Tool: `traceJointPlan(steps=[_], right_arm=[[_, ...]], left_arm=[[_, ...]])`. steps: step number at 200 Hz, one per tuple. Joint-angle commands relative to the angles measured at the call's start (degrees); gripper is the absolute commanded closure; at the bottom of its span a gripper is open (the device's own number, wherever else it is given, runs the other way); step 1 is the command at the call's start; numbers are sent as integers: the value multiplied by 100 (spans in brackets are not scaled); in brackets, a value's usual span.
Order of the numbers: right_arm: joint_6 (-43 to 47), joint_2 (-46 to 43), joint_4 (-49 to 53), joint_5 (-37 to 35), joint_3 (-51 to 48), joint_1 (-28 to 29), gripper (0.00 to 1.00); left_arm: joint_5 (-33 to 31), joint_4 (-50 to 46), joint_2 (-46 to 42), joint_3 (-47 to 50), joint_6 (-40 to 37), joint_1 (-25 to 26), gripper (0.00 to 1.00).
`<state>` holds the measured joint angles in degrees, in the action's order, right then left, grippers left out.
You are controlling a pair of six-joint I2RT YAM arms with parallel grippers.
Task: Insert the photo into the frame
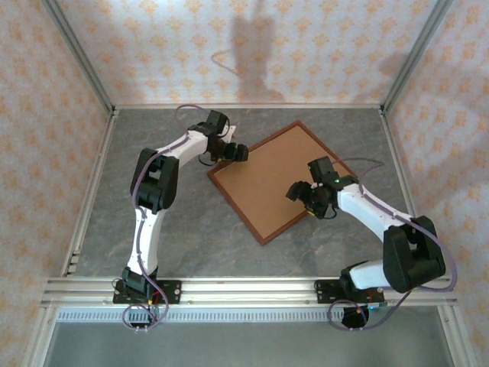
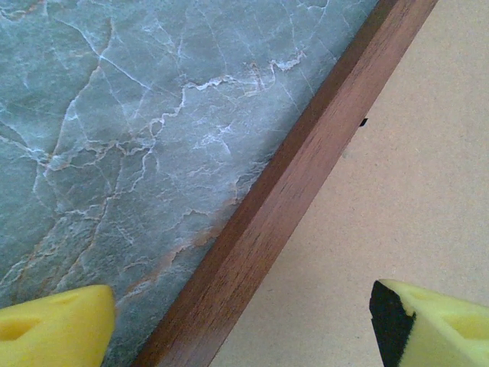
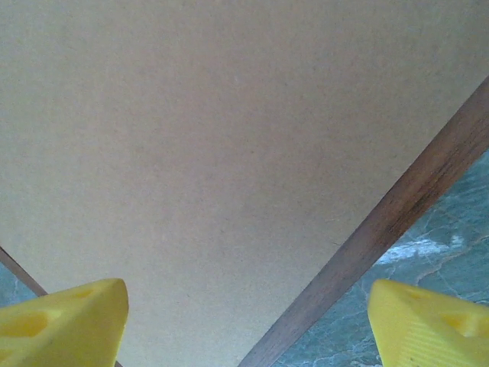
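The grey marbled tabletop (image 1: 191, 237) carries the frame (image 1: 237, 209), which lies flat and diagonal between both arms, probably so that each can reach an edge. A plain brown backing board (image 1: 267, 180) fills its opening; whether the photo lies beneath, I cannot tell. The left tool (image 2: 244, 325) hangs wide over the far-left moulding and the right tool (image 3: 248, 325) wide over the near-right moulding. Neither is gripping anything, and both seem placed to work the board.

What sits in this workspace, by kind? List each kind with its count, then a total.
Thin reddish-brown wooden picture frame: 1
Flat plain brown backing board: 1
Yellow-padded pincers: 2, the left pincer and the right pincer
Total: 4
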<state>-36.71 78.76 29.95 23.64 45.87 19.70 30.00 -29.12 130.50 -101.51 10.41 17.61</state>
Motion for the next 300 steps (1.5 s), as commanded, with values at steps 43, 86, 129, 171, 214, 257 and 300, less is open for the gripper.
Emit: traceJointPlan(steps=[43, 86, 129, 171, 214, 257, 300], right_arm=[[-205, 278, -304, 344, -131, 130, 20], [-214, 297, -347, 379, -139, 136, 22], [-231, 429, -416, 418, -152, 160, 24], [-308, 510, -566, 466, -187, 184, 24], [-520, 483, -1020, 480, -301, 198, 24], [-714, 431, -1427, 475, -359, 183, 25], [-759, 377, -1554, 447, -324, 188, 26]], left_arm=[[454, -155, 354, 15, -27, 160, 15], [454, -146, 345, 9, -36, 163, 15], [458, -150, 352, 25, -37, 162, 15], [489, -138, 365, 31, -23, 163, 15], [612, -43, 368, 175, 42, 183, 16], [796, 115, 298, 393, 125, 208, 17], [843, 207, 254, 527, 170, 234, 18]])
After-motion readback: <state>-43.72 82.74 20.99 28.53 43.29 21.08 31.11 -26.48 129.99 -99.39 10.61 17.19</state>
